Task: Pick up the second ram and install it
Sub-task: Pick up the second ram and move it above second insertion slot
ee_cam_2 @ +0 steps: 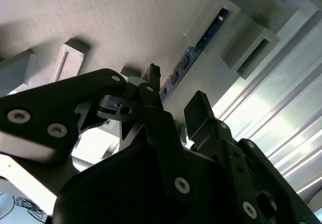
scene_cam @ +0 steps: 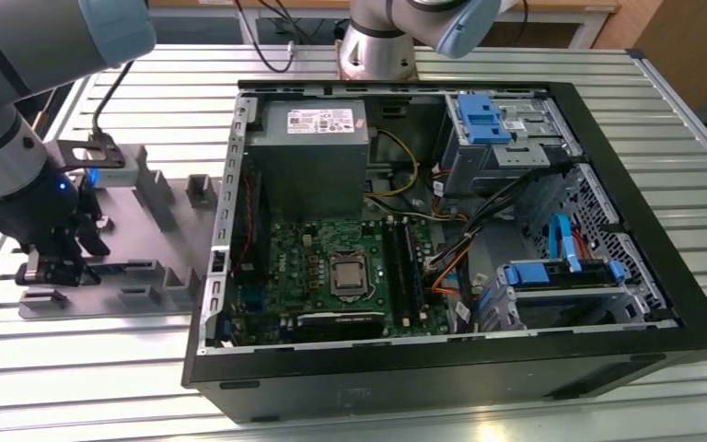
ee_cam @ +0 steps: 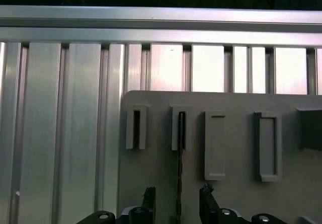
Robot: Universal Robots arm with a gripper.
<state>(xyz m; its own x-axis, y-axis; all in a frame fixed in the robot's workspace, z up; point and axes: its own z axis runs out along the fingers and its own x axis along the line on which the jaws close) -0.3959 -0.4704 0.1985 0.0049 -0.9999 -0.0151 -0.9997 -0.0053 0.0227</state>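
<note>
In the exterior view the black gripper (scene_cam: 59,269) is low over a flat grey slotted holder plate (scene_cam: 169,198) on the ribbed aluminium counter (scene_cam: 96,341), to the exterior view's left of the open black computer case (scene_cam: 452,373). The second ram (scene_cam: 126,268), a long narrow blue circuit-board stick, stands on edge in the plate's slots. In the second wrist view the dark fingers (ee_cam_2: 201,108) sit at the stick's near end. In the first wrist view the fingers are released and straddle the stick, with a gap on each side.
</note>
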